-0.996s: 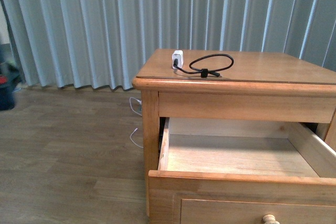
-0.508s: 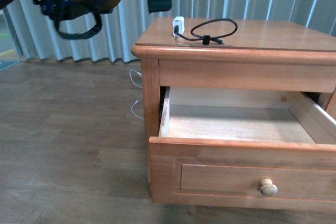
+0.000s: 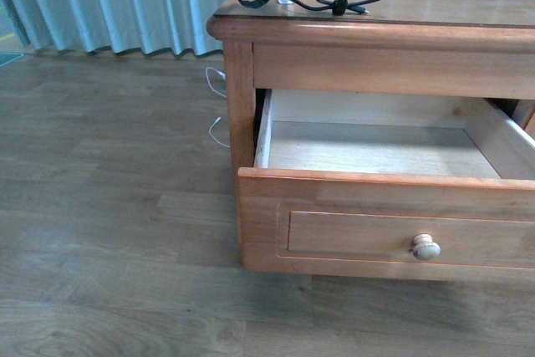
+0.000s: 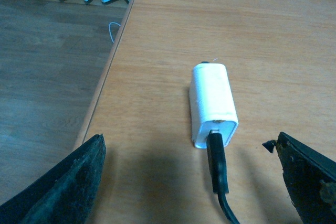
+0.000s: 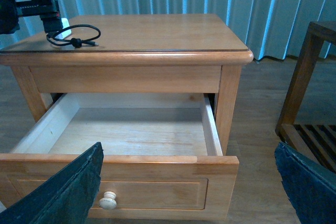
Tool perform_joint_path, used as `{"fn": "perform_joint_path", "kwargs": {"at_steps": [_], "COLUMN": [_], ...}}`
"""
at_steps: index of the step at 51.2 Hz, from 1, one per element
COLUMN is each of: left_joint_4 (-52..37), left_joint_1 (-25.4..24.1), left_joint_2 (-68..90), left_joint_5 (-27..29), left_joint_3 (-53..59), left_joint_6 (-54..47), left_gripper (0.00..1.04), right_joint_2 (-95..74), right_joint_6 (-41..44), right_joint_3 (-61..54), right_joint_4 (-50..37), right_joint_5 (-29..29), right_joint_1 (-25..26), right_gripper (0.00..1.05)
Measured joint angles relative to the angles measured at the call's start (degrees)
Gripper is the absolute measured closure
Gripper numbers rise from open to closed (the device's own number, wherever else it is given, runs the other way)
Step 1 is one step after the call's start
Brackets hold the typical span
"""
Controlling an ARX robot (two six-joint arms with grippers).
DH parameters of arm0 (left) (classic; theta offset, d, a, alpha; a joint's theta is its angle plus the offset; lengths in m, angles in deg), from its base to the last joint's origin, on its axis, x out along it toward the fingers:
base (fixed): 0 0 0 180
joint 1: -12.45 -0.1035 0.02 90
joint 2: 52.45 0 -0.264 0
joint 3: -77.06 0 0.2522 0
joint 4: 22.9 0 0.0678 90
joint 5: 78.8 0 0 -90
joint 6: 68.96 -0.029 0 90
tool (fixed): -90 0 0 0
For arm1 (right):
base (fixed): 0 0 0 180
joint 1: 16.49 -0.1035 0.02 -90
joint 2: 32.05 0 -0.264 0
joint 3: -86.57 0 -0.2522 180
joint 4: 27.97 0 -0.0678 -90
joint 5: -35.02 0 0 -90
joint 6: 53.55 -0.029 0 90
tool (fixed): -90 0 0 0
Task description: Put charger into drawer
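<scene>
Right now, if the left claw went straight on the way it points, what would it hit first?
Most likely the small white boxy charger, lying on the honey-brown wooden tabletop, centred ahead of the open left gripper; depth is uncertain.

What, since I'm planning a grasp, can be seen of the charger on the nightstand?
The charger is a small white boxy block, smooth like plastic, lying flat on the wooden nightstand top near its left edge. A thin black cable plugs into one end and coils into a loop tied with a black strap. The left gripper hangs above it, jaws open on either side, touching nothing.
</scene>
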Motion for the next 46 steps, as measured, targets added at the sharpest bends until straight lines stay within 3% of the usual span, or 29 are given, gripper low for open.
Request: {"fn": "perform_joint_path", "kwargs": {"at_steps": [20,40,46], "left_joint_4": [7.48,10.47,9.05], "left_joint_1": [-0.15,-0.35,-0.35], "left_joint_2": [10.25,12.98,12.59], "left_joint_5": [3.43,4.28,4.52], "left_joint_3": [-16.02,-20.00,-18.49], "left_joint_6": [-0.02,0.26,0.59], "left_gripper": [0.07,0.70,0.82], "right_joint_2": [0.00,0.00,0.00], "right_joint_6": [0.00,0.00,0.00], "right_joint_3": [0.00,0.02,0.00], "right_joint_4": [0.00,0.00,0.00], "right_joint_5": [0.00,0.00,0.00], "right_joint_1": [0.00,0.00,0.00], "right_gripper": [0.08,0.08,0.08]}}
